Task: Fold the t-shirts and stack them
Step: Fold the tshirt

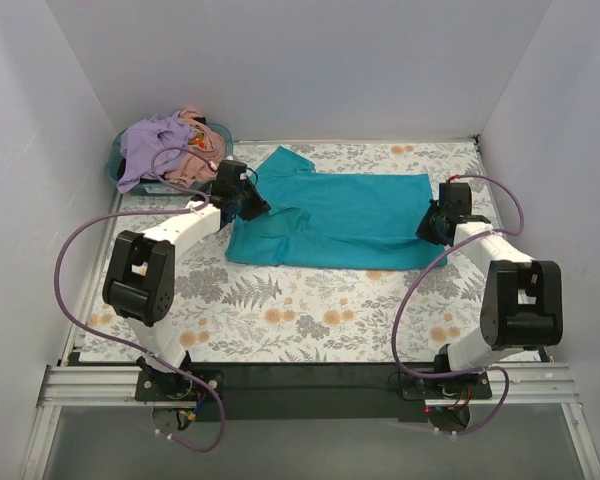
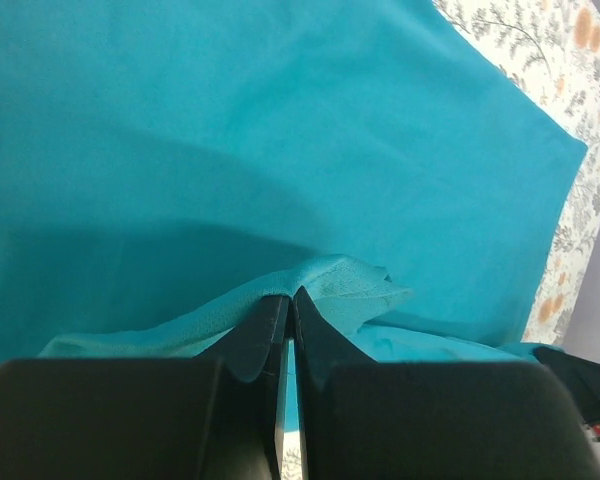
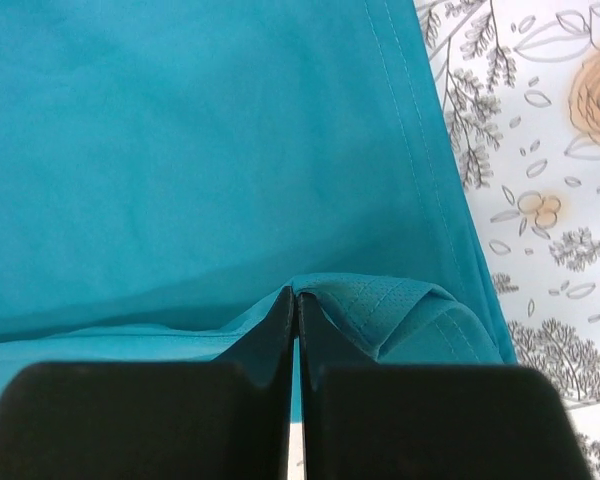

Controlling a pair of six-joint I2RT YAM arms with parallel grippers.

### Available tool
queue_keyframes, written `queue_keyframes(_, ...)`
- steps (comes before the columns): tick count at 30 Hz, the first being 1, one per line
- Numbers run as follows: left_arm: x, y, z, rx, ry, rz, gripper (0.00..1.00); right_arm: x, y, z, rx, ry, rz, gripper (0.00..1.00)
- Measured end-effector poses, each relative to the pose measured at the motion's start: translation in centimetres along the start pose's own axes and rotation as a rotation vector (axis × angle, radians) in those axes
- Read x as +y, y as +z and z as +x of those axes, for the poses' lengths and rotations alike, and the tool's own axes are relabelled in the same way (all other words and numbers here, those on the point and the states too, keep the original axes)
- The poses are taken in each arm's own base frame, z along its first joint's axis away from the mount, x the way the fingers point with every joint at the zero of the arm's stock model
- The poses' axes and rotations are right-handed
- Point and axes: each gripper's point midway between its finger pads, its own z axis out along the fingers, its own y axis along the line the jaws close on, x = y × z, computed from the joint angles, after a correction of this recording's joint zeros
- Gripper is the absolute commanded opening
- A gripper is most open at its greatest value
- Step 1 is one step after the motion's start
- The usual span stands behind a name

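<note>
The teal-blue t-shirt (image 1: 340, 215) lies spread across the back middle of the floral cloth, lengthwise left to right. My left gripper (image 1: 242, 203) is shut on a pinched fold of its left end, seen in the left wrist view (image 2: 291, 296) with the teal-blue t-shirt (image 2: 280, 130) filling the frame. My right gripper (image 1: 432, 226) is shut on a hemmed fold at its right end, seen in the right wrist view (image 3: 296, 295) over the teal-blue t-shirt (image 3: 200, 130). The lavender purple t-shirt (image 1: 150, 145) and the peach-pink t-shirt (image 1: 192, 160) lie bunched in the basket.
A teal plastic basket (image 1: 116, 165) stands at the back left corner. The grey-and-orange floral table cloth (image 1: 310, 310) covers the table, also showing in the right wrist view (image 3: 550, 180). White walls close in the left, back and right sides.
</note>
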Motion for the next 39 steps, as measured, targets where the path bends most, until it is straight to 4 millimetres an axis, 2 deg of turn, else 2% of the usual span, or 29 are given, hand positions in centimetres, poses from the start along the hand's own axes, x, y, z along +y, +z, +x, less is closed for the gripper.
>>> queue_keyframes(2, 0.6, 0.8, -0.2, 0.007, -0.005, -0.012, 0.0, 0.1, 0.8, -0.4, 0.005, -0.011, 0.004, 0.01)
queue_keyframes(3, 0.7, 1.2, -0.4, 0.013, -0.007, -0.015, 0.34, 0.2, 1.1, -0.6, 0.008, -0.015, 0.005, 0.12)
queue_keyframes(5, 1.0, 2.2, -0.8, 0.025, -0.001, -0.013, 0.66, 0.5, 1.7, -1.1, 0.008, -0.017, 0.003, 0.33)
queue_keyframes(6, 1.0, 2.6, -1.1, 0.028, -0.003, -0.01, 0.98, 0.7, 1.8, -1.4, 0.005, -0.022, 0.0, 0.44)
queue_keyframes(8, 0.6, 3.1, -1.9, 0.024, -0.001, 0.001, 0.98, 1.1, 1.9, -2.2, -0.011, -0.032, -0.012, 0.54)
queue_keyframes(9, 0.3, 3.3, -2.4, 0.022, 0.001, 0.007, 0.98, 1.3, 1.9, -2.5, -0.018, -0.037, -0.018, 0.72)
queue_keyframes(11, -0.2, 3.2, -3.2, 0.011, 0.009, 0.02, 0.98, 1.6, 1.5, -2.9, -0.031, -0.045, -0.032, 0.98)
queue_keyframes(13, -0.7, 2.8, -3.7, 0.002, 0.013, 0.034, 0.98, 1.8, 0.8, -3.1, -0.04, -0.061, -0.05, 0.98)
queue_keyframes(15, -0.6, 2.0, -3.2, 0.008, 0.013, 0.043, 0.98, 2.1, -0.3, -3.2, -0.059, -0.07, -0.077, 0.98)
queue_keyframes(18, 0.9, -0.1, -0.9, 0.047, 0.001, 0.044, 0.98, 2.4, -1.9, -2.1, -0.065, -0.081, -0.125, 0.98)
queue_keyframes(20, 2.2, -1.2, 1.0, 0.081, -0.014, 0.032, 0.98, 2.4, -2.4, -1.2, -0.054, -0.093, -0.145, 0.98)
queue_keyframes(25, 4.4, -1.0, 3.5, 0.138, -0.035, -0.006, 0.98, 2.2, -0.8, 0.6, 0.018, -0.11, -0.157, 0.98)
queue_keyframes(31, 7.2, -0.4, 6.2, 0.189, -0.069, -0.063, 0.98, 0.7, 1.7, 4.4, 0.134, -0.123, -0.131, 0.98)
queue_keyframes(35, 7.9, -1.5, 6.9, 0.17, -0.089, -0.055, 0.98, 0.5, 1.3, 4.8, 0.103, -0.126, -0.148, 0.98)
queue_keyframes(39, 9.1, -3.7, 8.5, 0.17, -0.125, -0.057, 0.98, -0.1, 0.1, 6.1, 0.064, -0.115, -0.164, 0.98)
